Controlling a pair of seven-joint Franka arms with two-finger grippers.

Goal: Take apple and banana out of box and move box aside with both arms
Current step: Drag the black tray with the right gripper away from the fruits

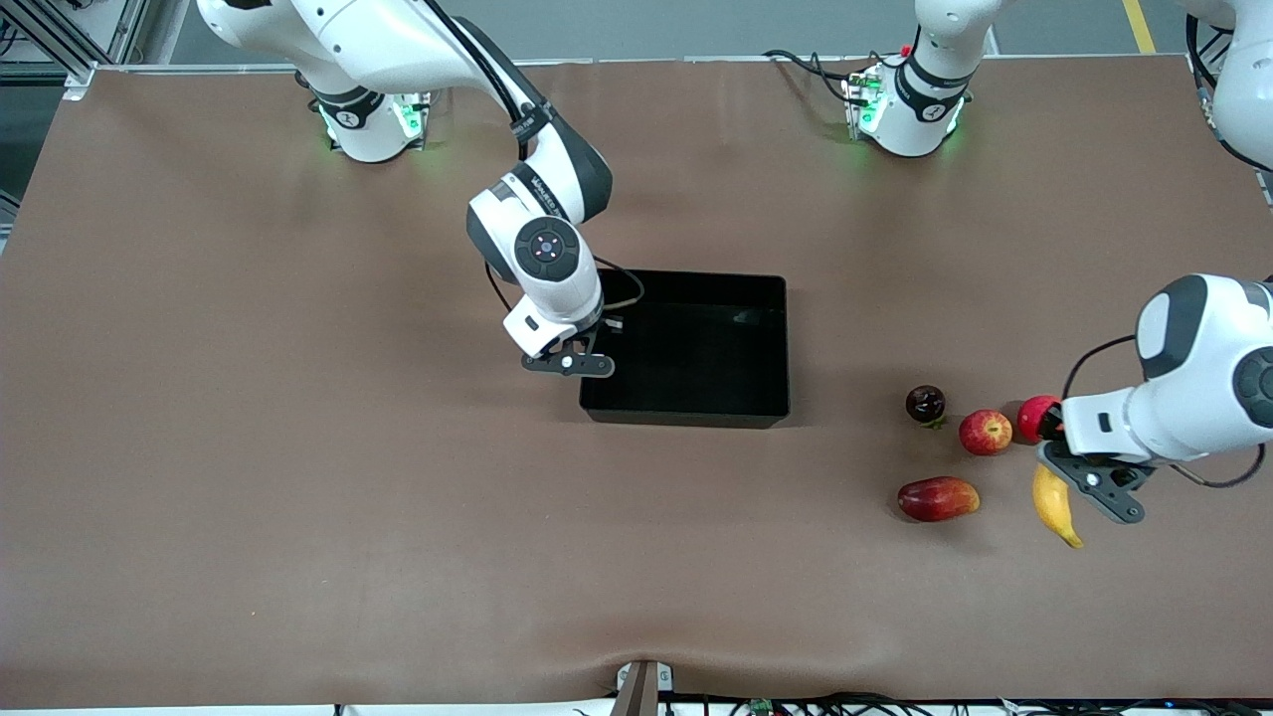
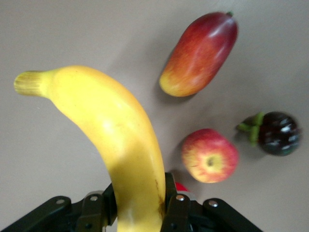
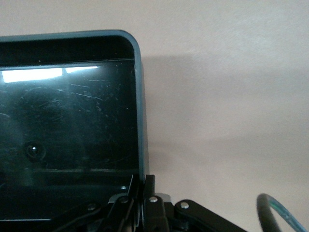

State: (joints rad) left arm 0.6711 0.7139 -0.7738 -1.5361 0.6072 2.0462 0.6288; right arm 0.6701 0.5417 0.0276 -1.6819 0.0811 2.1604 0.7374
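My left gripper (image 1: 1079,477) is shut on the yellow banana (image 1: 1054,505), raised above the table near the left arm's end. In the left wrist view the banana (image 2: 111,130) sticks out from between the fingers of the gripper (image 2: 140,208). The small streaked apple (image 1: 986,433) lies on the table and also shows in the left wrist view (image 2: 210,155). My right gripper (image 1: 569,363) is shut on the wall of the black box (image 1: 686,410) at the box's end toward the right arm. In the right wrist view the gripper (image 3: 144,193) pinches that wall (image 3: 140,121).
A plain red round fruit (image 1: 1037,418) sits right by the left gripper. A red-and-yellow mango (image 1: 938,498) lies nearer the front camera than the apple. A dark round fruit with a green stalk (image 1: 925,403) sits between the apple and the box.
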